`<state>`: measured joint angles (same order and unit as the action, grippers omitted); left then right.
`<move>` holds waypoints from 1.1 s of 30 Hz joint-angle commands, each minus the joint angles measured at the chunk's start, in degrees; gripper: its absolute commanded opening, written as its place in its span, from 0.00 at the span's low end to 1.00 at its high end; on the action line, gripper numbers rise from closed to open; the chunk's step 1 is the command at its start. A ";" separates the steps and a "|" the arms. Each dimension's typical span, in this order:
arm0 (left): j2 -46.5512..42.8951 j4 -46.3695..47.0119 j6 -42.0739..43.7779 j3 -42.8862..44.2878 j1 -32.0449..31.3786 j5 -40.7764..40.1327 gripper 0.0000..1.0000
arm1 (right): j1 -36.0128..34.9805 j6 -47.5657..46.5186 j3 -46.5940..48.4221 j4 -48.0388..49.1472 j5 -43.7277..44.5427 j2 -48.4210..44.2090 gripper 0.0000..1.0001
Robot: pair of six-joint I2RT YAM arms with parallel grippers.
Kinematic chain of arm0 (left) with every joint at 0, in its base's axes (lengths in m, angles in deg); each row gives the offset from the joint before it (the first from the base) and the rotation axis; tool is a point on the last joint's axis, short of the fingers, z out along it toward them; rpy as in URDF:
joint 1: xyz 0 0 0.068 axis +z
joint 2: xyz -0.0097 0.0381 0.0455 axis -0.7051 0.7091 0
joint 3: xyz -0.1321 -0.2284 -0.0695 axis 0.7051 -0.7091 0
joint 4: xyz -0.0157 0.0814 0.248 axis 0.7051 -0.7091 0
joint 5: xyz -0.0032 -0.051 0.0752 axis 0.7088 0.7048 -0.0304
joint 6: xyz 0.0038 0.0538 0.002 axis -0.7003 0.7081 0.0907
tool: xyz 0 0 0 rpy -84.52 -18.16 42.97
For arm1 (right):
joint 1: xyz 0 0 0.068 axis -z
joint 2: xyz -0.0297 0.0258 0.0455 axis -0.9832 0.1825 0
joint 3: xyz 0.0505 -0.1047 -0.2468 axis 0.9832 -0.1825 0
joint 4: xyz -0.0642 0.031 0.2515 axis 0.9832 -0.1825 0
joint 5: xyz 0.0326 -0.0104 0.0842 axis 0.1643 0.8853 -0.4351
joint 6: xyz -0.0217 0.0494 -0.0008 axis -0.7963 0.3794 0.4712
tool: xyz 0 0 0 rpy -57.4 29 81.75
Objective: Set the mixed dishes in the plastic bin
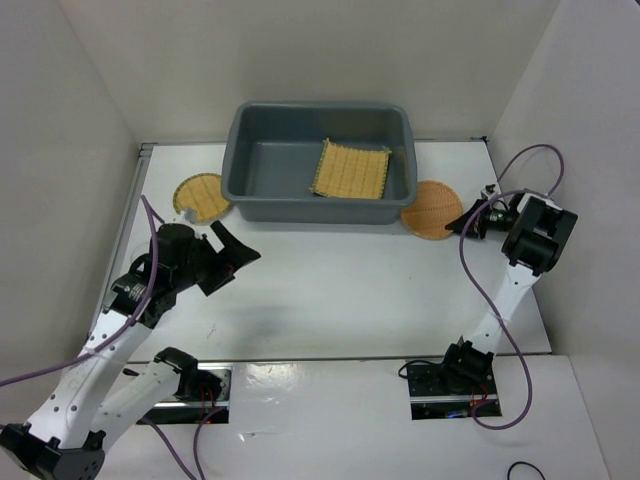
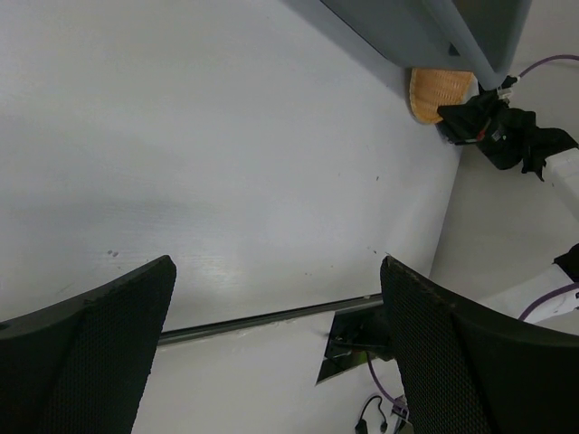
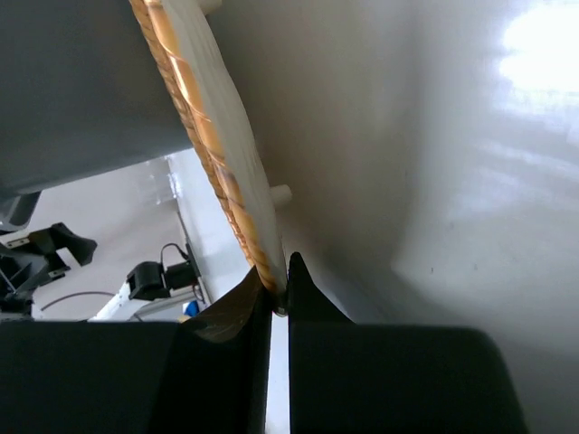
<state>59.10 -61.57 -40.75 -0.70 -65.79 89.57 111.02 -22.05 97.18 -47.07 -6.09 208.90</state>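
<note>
The grey plastic bin stands at the back middle with the square yellow woven mat inside it. The orange round disc lies at the bin's right corner. My right gripper is shut on the disc's right edge; in the right wrist view the jaws pinch the disc's rim, with the bin wall beside it. The yellow disc with the dark rim lies at the bin's left corner. My left gripper is open and empty over bare table, its fingers wide apart. I see no clear glass.
White walls close the table on the left, back and right. A metal rail runs along the table's near edge. A purple cable loops beside the right arm. The orange disc also shows in the left wrist view.
</note>
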 commanded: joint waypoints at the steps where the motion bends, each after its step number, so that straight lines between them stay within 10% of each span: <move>1: -2.08 0.49 -2.38 -1.17 -0.14 0.06 1.00 | 2.91 -3.62 -0.54 -3.00 2.30 0.06 0.00; 16: 3.71 4.70 1.75 -1.18 -0.14 1.29 1.00 | 3.11 4.11 11.55 3.41 9.25 -32.55 0.00; 27: 6.18 3.56 7.56 5.25 0.38 -3.63 1.00 | -20.96 7.70 46.54 -3.53 11.61 -22.11 0.00; 33: 6.18 3.31 7.03 4.19 0.91 -1.61 1.00 | -33.45 9.12 48.07 -0.54 17.77 -11.92 0.00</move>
<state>65.60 -58.21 -35.22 3.06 -65.48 87.64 80.33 -14.42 144.96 -48.16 7.36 192.73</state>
